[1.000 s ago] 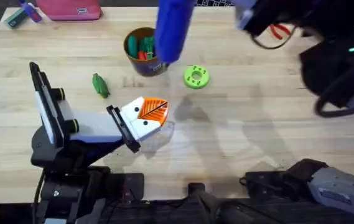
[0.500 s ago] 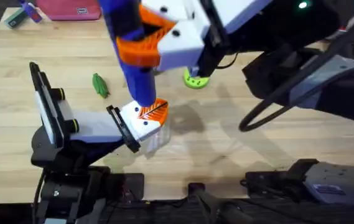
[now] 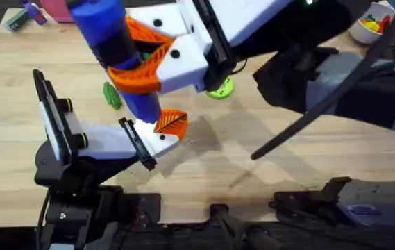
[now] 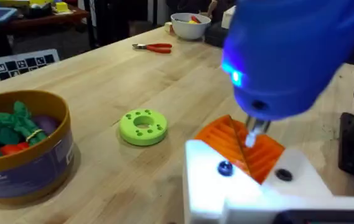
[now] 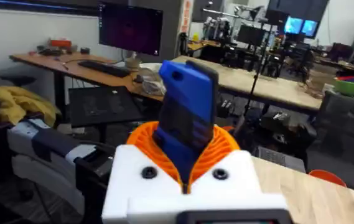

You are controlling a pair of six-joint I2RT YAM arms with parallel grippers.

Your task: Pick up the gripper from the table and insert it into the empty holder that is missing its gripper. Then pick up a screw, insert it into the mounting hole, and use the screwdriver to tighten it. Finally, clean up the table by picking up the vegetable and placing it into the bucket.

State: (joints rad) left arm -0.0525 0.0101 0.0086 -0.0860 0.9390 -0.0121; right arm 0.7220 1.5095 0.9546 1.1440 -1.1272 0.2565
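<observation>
From overhead, we see the right end effector (image 3: 141, 69) clamped on the screwdriver (image 3: 117, 59), its orange pads pressed against the blue barrel; the barrel's long axis runs steeply down towards the left end effector (image 3: 157, 135), which rests low over the desk (image 3: 287, 173); the orange gripper (image 3: 171, 123) sits seated on that arm's white holder (image 3: 152, 139), just beside the screwdriver's lower end; the vegetable (image 3: 112, 95) lies on the desk away from the holder, with the left arm the nearer; the right arm's bulk hides the bucket here.

In the left wrist view, the screwdriver (image 4: 295, 56) looms directly over the gripper (image 4: 242, 146); its thin metal tip (image 4: 252, 132) points down onto the orange wedge, and we judge tightening is the step in hand; whether the tip meets a screw we cannot tell; nor can we tell how the left arm's own fingers stand; the bucket (image 4: 21, 149) stands to the left of the holder (image 4: 251, 186), beside a green disc (image 4: 143, 126).

In the right wrist view, the orange pads (image 5: 229, 144) close around the screwdriver (image 5: 186, 118); its tip is hidden.
</observation>
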